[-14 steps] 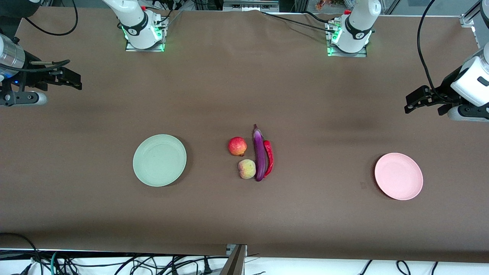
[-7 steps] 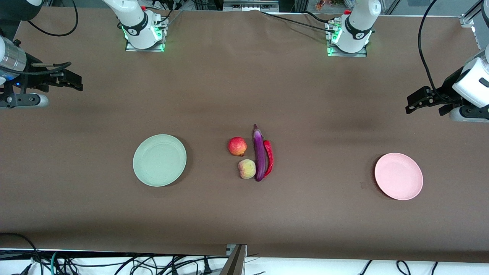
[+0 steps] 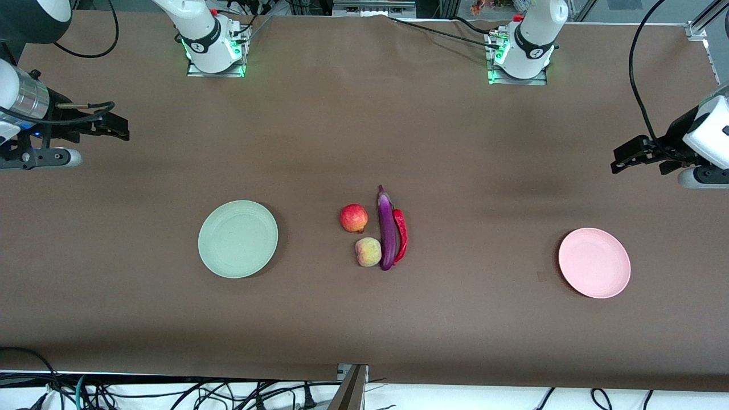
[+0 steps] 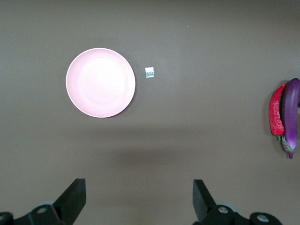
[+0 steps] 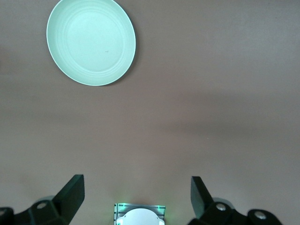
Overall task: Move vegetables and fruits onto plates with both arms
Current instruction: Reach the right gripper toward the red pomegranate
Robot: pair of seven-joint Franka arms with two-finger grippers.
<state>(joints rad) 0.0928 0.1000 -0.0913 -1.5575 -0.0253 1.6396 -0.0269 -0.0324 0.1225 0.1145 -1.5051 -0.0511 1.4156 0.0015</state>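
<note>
Mid-table lies a purple eggplant with a red chili against its side toward the left arm's end. On its other side sit a red round fruit and, nearer the camera, a pale peach. The green plate lies toward the right arm's end, the pink plate toward the left arm's end; both hold nothing. My left gripper hangs open over its end of the table. My right gripper hangs open over the other end.
The two arm bases stand along the table's back edge. A small white tag lies on the brown cloth beside the pink plate. Cables and a metal bracket sit below the front edge.
Both grippers have shifted slightly, the right one a little toward the table's middle, the left one a little toward its own end. The produce and plates have not moved.
</note>
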